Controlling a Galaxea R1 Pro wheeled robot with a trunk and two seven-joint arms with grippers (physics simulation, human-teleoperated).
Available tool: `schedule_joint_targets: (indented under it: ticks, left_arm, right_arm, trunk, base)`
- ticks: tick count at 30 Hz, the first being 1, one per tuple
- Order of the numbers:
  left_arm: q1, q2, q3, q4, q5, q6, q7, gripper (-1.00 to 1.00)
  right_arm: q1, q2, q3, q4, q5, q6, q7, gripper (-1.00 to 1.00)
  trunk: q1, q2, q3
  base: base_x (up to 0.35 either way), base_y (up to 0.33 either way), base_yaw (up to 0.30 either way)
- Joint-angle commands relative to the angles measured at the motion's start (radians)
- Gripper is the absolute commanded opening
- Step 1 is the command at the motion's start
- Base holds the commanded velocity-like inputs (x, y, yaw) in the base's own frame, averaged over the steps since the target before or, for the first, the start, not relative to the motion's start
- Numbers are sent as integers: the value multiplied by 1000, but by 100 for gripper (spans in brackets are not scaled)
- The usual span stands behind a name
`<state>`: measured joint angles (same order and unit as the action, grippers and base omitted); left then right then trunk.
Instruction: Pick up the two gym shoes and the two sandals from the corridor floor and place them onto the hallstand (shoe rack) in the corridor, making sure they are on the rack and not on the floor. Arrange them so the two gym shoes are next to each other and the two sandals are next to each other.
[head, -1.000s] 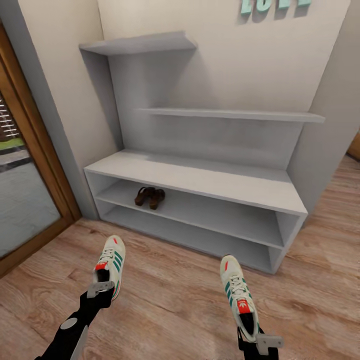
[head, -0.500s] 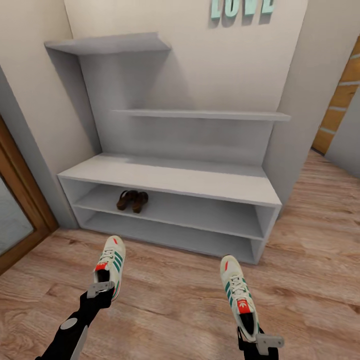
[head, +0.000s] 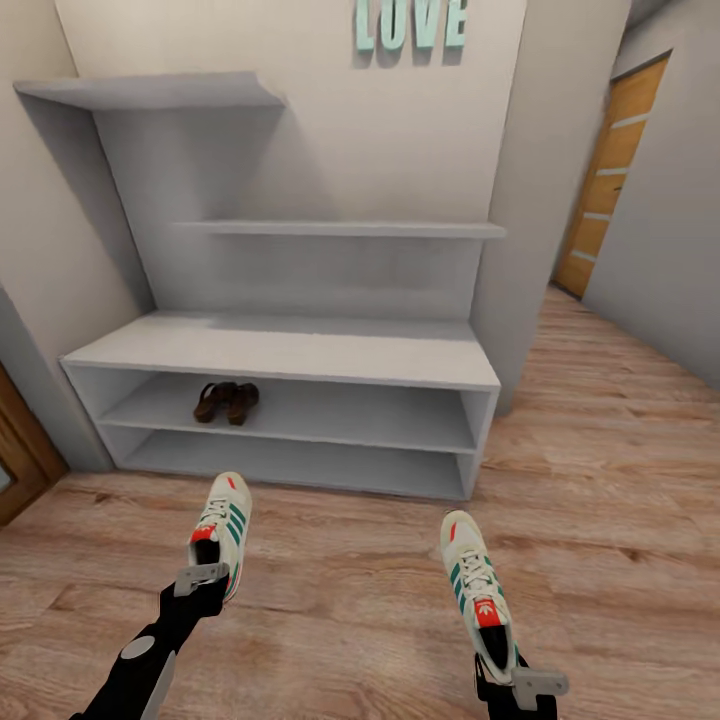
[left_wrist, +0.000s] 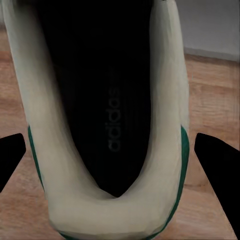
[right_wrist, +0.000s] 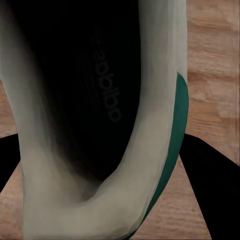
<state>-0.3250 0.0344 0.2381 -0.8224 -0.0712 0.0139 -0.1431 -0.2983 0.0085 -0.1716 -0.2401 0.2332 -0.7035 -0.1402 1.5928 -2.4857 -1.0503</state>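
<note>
Camera has swung right past the hallstand (head: 280, 350); each claw (head: 205, 590) (head: 505, 670) still grips a gym shoe (head: 222, 525) (head: 475, 585)

Two gym shoes (head: 222, 530) (head: 476, 590); two sandals (head: 226, 401); one hallstand (head: 290, 350).

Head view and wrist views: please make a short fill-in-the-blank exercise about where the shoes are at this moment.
1. The two sandals lie side by side on the upper open ____ of the hallstand.
2. The left hand holds one gym shoe by its ____.
3. The right hand holds the ____ gym shoe.
4. Printed on the insole in the left wrist view is the word ____.

Missing words: shelf; heel; other; adidas
</note>
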Motion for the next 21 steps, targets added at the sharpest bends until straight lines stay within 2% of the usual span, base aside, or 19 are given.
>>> schedule_joint_targets:
  ticks: [1,17,21]
  left_arm:
    - [0,-1,4,-1,-7,1,-7,-100]
    - [0,-1,3,-1,-8,1,-7,-100]
    - [0,-2,3,-1,-8,1,-7,-100]
  right_arm:
    - [-1,1,-5,1,11,-2,-6,-100]
    - [-1,1,-5,1,10,-2,-7,-100]
    - [-1,2,-5,-2,10,-3,-6,-100]
  trunk:
    - [0,0,0]
    - [0,0,5]
    - [0,0,5]
  base:
    - [-89,0,-265]
    - [-14,0,-265]
    - [70,-47,-122]
